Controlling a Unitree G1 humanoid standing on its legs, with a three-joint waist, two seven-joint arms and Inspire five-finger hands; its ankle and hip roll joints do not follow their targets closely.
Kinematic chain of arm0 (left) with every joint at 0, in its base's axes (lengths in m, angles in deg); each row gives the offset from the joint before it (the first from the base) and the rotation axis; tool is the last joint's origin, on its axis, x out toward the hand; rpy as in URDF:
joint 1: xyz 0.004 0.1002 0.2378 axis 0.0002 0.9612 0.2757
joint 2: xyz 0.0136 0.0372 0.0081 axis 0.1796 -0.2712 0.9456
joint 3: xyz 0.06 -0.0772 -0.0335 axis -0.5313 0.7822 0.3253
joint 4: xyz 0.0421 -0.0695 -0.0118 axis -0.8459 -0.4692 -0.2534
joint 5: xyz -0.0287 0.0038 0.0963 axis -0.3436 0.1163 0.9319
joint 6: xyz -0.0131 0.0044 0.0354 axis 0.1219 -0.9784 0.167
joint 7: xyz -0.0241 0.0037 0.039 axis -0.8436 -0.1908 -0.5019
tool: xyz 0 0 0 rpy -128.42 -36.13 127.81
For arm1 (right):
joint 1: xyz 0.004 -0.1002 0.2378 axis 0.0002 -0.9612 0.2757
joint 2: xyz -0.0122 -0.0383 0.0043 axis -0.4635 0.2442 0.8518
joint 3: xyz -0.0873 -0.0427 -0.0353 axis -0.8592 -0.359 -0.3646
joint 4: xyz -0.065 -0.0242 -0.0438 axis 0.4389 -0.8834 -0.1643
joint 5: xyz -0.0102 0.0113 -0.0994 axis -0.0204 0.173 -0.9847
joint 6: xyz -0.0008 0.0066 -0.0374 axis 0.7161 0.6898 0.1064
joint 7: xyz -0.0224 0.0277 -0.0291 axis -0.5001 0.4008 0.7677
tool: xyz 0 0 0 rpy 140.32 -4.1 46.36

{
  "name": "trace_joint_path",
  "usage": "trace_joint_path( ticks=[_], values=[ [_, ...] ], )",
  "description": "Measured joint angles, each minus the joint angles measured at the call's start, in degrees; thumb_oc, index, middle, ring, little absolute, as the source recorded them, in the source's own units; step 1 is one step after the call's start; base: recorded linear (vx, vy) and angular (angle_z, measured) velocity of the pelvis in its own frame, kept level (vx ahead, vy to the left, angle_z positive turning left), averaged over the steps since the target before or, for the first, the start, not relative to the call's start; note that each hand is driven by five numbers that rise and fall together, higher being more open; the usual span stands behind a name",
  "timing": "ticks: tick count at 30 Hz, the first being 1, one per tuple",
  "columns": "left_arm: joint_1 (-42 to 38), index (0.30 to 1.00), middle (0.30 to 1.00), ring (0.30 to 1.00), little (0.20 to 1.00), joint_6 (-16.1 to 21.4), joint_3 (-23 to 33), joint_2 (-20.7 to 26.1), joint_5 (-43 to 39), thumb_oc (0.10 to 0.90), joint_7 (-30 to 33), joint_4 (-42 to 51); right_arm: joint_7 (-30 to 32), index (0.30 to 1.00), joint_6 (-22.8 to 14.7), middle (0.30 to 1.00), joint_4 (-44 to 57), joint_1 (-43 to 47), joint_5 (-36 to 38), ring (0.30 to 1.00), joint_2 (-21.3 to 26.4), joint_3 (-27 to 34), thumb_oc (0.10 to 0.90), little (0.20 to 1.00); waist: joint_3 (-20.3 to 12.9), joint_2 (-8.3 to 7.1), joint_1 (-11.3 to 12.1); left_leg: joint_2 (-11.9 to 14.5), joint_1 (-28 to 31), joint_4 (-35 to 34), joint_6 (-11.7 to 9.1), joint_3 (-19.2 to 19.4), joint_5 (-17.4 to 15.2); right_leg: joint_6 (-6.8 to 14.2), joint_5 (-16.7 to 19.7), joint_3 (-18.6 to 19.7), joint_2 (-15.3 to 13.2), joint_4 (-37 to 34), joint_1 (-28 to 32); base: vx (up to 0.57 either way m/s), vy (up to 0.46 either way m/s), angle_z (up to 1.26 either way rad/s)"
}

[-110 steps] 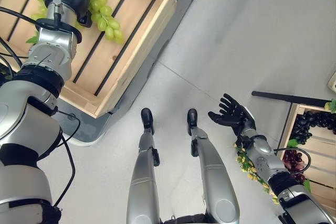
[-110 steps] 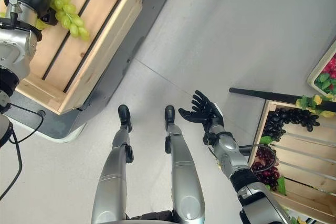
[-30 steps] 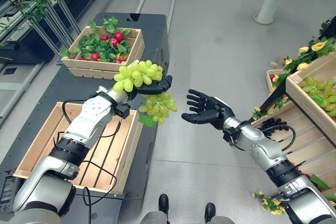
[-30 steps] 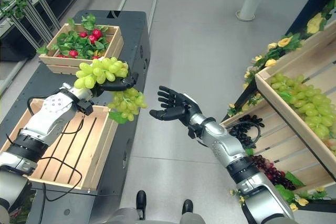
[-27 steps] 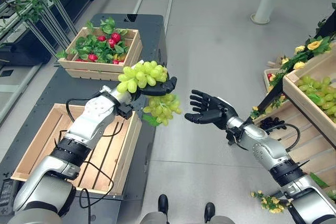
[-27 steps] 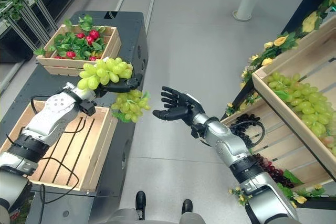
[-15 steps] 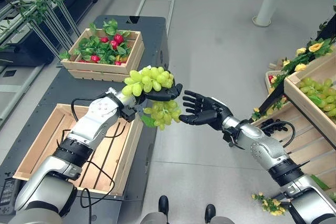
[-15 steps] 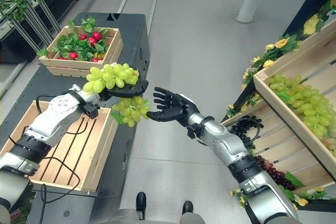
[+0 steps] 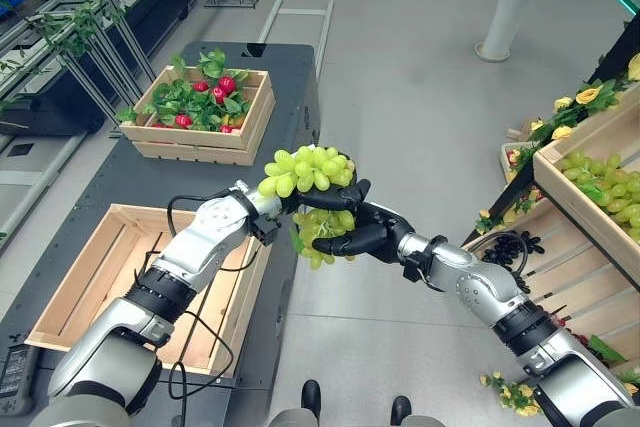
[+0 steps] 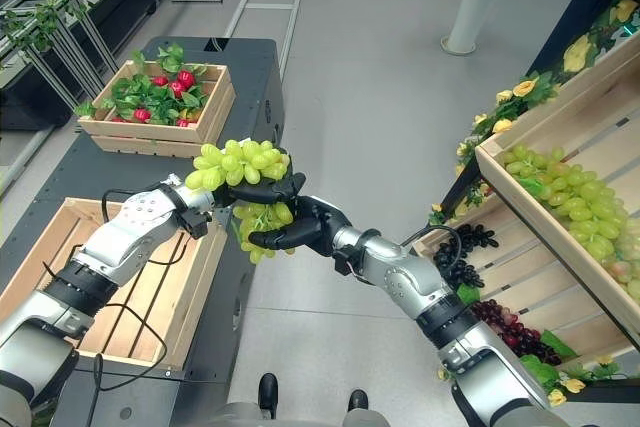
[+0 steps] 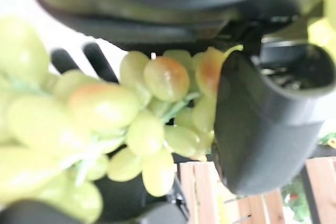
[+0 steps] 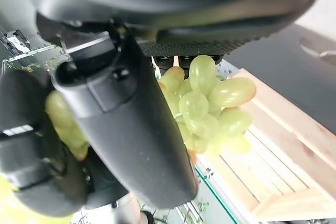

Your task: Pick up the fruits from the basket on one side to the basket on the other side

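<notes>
A bunch of green grapes (image 9: 305, 167) hangs in mid-air between the two sides, over the floor just past the dark cart's edge. My left hand (image 9: 335, 195) is curled under its upper part, with grapes (image 11: 105, 108) pressed against the thumb (image 11: 262, 124). My right hand (image 9: 372, 237) has come in from the right and is still open at the lower, dangling part of the bunch (image 10: 258, 222). In the right wrist view the grapes (image 12: 210, 108) sit just past the thumb (image 12: 136, 129). The two hands touch or nearly touch at the bunch.
An empty wooden crate (image 9: 90, 257) sits on the dark cart (image 9: 290, 77) at the left, and a crate of red fruit and leaves (image 9: 200, 107) behind it. On the right, sloped shelf crates hold green grapes (image 9: 600, 177) and dark grapes (image 9: 510, 244). Open floor lies between.
My left hand has carried the grapes further right. The right hand, open with spread fingers half a second ago, has moved in and is still open at the lower part of the bunch.
</notes>
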Motion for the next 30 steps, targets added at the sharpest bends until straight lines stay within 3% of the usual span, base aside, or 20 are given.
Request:
trace_joint_path(
  ticks=[7,16,17,18,19,21,22,23,24,30],
  values=[
    [0.0,0.3,0.3,0.3,0.3,0.02,0.0,0.02,-3.06,0.4,-0.6,-0.02,-1.78,0.9,1.24,0.9,0.09,0.23,6.21,0.9,-0.04,-1.0,0.8,0.9,-0.53,-0.02,0.01,0.05,0.21,0.0,0.0,-0.01,0.0,0.0,0.0,0.07,0.02,-0.01,0.13,0.0,0.0,0.0],
    [0.0,0.3,0.3,0.3,0.3,0.04,0.0,-1.59,-7.15,0.4,-2.18,-0.04,-2.91,0.9,1.43,0.9,0.2,0.87,6.22,0.9,-1.66,-1.74,0.8,0.9,-1.59,-0.1,0.0,0.05,0.43,0.0,0.0,0.07,0.0,0.01,0.01,0.23,0.02,-0.01,0.27,0.0,0.0,0.0],
    [0.0,0.3,0.3,0.3,0.3,0.04,0.0,-1.86,-7.15,0.4,-2.11,-0.04,-2.91,0.564,0.99,0.564,0.2,0.87,6.22,0.564,-1.83,-1.74,0.576,0.564,-1.59,-0.1,0.0,0.05,0.48,0.0,0.0,0.07,0.0,0.01,0.01,0.24,0.02,-0.01,0.3,0.0,0.0,0.0],
    [-0.01,0.3,0.3,0.3,0.3,0.04,0.0,-2.11,-7.15,0.4,-2.11,-0.04,-2.88,0.375,0.51,0.375,0.2,0.88,6.22,0.375,-2.0,-1.82,0.45,0.375,-1.6,-0.1,0.03,0.05,0.54,0.0,0.0,0.07,0.0,0.01,0.01,0.25,0.02,-0.01,0.36,0.0,0.0,0.0],
    [-0.01,0.3,0.3,0.3,0.3,0.04,0.01,-2.32,-7.14,0.4,-2.02,-0.04,-2.38,0.3,-0.33,0.3,0.2,0.88,6.22,0.3,-2.24,-1.93,0.4,0.3,-1.61,-0.1,0.04,0.06,0.56,0.0,0.0,0.07,0.0,0.01,0.01,0.25,0.02,0.0,0.4,0.0,0.0,0.0],
    [-0.03,0.3,0.3,0.3,0.3,0.04,0.05,-2.32,-7.12,0.4,-1.7,-0.04,-1.3,0.3,-1.01,0.3,0.19,0.88,6.2,0.3,-2.53,-2.08,0.4,0.3,-1.63,-0.09,-0.03,0.07,0.58,0.0,0.0,0.07,0.0,0.01,0.02,0.28,0.03,0.0,0.4,0.0,0.0,0.0],
    [-0.07,0.415,0.415,0.415,0.415,0.04,0.1,-2.31,-7.12,0.477,-1.53,-0.04,-0.76,0.3,-1.54,0.3,0.19,0.87,6.2,0.3,-2.64,-2.47,0.4,0.3,-1.65,-0.09,-0.04,0.07,0.59,0.0,0.0,0.07,0.0,0.02,0.02,0.28,0.03,0.0,0.4,0.0,0.0,0.0],
    [-0.07,0.589,0.589,0.589,0.589,0.04,0.1,-2.31,-7.12,0.593,-1.53,-0.04,-0.27,0.3,-1.79,0.3,0.19,0.87,6.2,0.3,-2.77,-2.48,0.4,0.3,-1.65,-0.08,-0.03,0.07,0.59,0.0,0.0,0.07,0.0,0.02,0.02,0.28,0.03,0.0,0.4,0.0,0.0,0.0],
    [-0.07,0.9,0.9,0.9,0.9,0.04,0.11,-2.35,-7.11,0.8,-1.54,-0.04,0.59,0.3,-2.38,0.3,0.19,0.87,6.17,0.3,-2.93,-2.48,0.4,0.3,-1.65,-0.08,-0.04,0.06,0.59,0.0,0.0,0.07,0.0,0.02,0.02,0.29,0.03,0.0,0.4,0.0,0.0,0.0],
    [-0.17,0.9,0.9,0.9,0.9,0.09,0.2,-2.95,-7.14,0.8,-2.84,1.07,3.44,0.3,-2.76,0.3,-1.42,0.87,6.1,0.3,-3.9,-2.49,0.4,0.3,-1.66,-0.08,-0.03,0.04,0.59,0.0,0.0,0.09,0.0,0.02,0.02,0.31,0.0,0.0,0.38,0.0,0.0,0.0]
  ],
)
